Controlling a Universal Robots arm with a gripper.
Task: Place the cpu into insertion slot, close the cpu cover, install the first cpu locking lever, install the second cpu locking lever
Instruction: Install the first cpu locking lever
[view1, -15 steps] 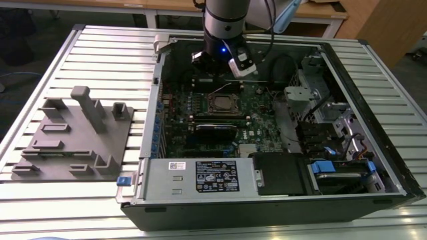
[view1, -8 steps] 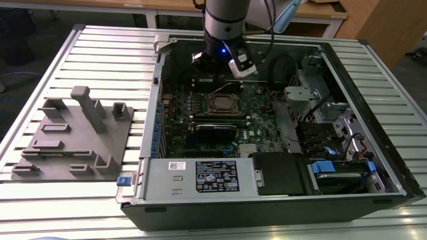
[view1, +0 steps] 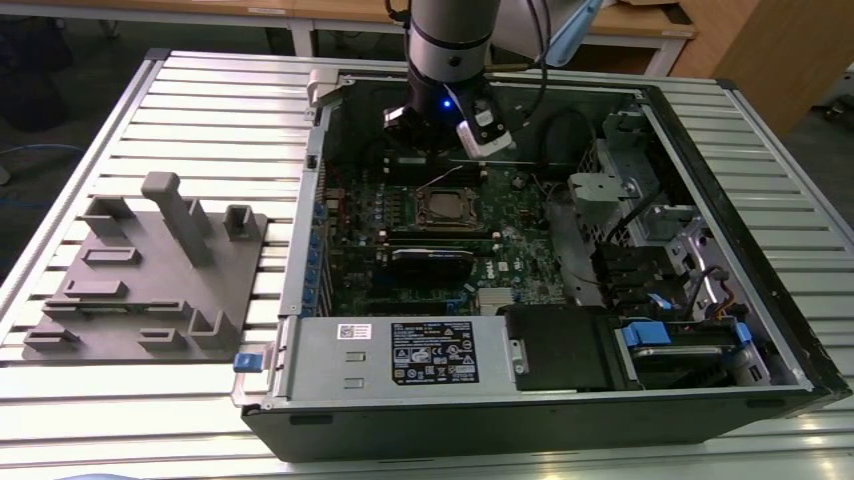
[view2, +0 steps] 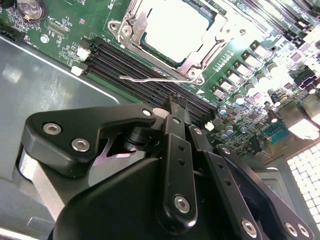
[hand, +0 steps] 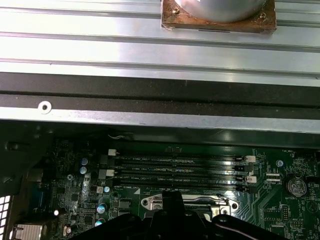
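Hand (view2: 176, 101) with fingers together, empty, near cpu (view2: 175, 27) under cpu cover (view2: 132, 27), beside memory slots (view2: 130, 65).

Robotics lab: opened PC case (view1: 534, 395) on slotted aluminium table (view1: 200, 100), grey fixture block (view1: 134, 300) beside case, robot arm (view1: 451, 40) above, wooden desks (view1: 647, 22) behind.

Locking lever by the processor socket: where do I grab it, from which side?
Take the lever at its free hooked end, which lies clear of the socket frame, over the memory slots. It is a thin wire angled away from the frame's edge, so probably come from above, closing across the wire.
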